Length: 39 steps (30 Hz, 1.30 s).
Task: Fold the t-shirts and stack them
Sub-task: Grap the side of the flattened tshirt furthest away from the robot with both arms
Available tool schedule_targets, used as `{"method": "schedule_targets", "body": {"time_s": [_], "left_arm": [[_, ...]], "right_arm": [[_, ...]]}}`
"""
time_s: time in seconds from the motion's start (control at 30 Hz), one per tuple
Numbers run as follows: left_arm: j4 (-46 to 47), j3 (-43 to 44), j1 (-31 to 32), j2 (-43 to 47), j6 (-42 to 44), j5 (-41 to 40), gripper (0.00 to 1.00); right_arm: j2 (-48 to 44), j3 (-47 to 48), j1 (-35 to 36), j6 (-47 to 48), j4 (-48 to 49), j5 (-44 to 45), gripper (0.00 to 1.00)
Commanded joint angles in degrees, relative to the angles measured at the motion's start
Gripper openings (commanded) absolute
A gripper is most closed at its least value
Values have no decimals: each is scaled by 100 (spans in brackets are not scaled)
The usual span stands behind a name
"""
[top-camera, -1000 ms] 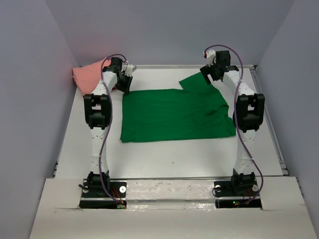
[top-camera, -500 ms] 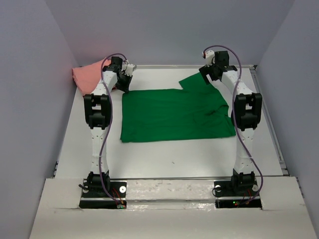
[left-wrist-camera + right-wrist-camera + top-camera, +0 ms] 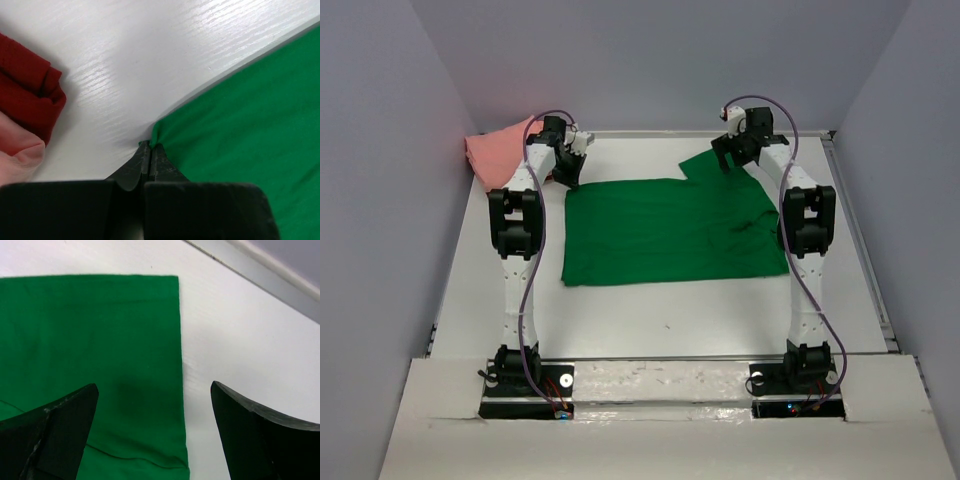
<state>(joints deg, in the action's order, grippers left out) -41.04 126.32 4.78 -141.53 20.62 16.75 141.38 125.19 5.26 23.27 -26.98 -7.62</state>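
Cloth is nipped at the very tip of the left claw (image 3: 150, 149). Its two fingers are pressed together on the far-left corner of the green t-shirt (image 3: 240, 125), and the fabric puckers up just where they meet. That shirt lies spread flat across the middle of the bench (image 3: 150, 50), with one sleeve (image 3: 700, 168) reaching toward the far right.

To the left of the pinched corner, across a stretch of bare white surface, sits the dark red t-shirt (image 3: 27, 90). It is bunched in folds and touches the salmon pink t-shirt (image 3: 15, 152), which is heaped at the bench's far-left corner beside the wall.

The right claw (image 3: 153, 390) hangs above the far-right sleeve with its fingers spread wide and nothing between them. The sleeve's straight outer edge runs beneath the gap, green to one side and bare bench to the other.
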Motion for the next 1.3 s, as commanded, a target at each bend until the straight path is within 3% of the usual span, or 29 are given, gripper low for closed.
{"method": "schedule_targets", "body": {"time_s": [0.0, 1.27], "left_arm": [[-106, -73, 6, 460, -58, 118, 0], [-168, 15, 401, 381, -93, 65, 0]], "right_arm": [[109, 559, -25, -59, 149, -407, 100], [1488, 2124, -25, -15, 571, -442, 100]]}}
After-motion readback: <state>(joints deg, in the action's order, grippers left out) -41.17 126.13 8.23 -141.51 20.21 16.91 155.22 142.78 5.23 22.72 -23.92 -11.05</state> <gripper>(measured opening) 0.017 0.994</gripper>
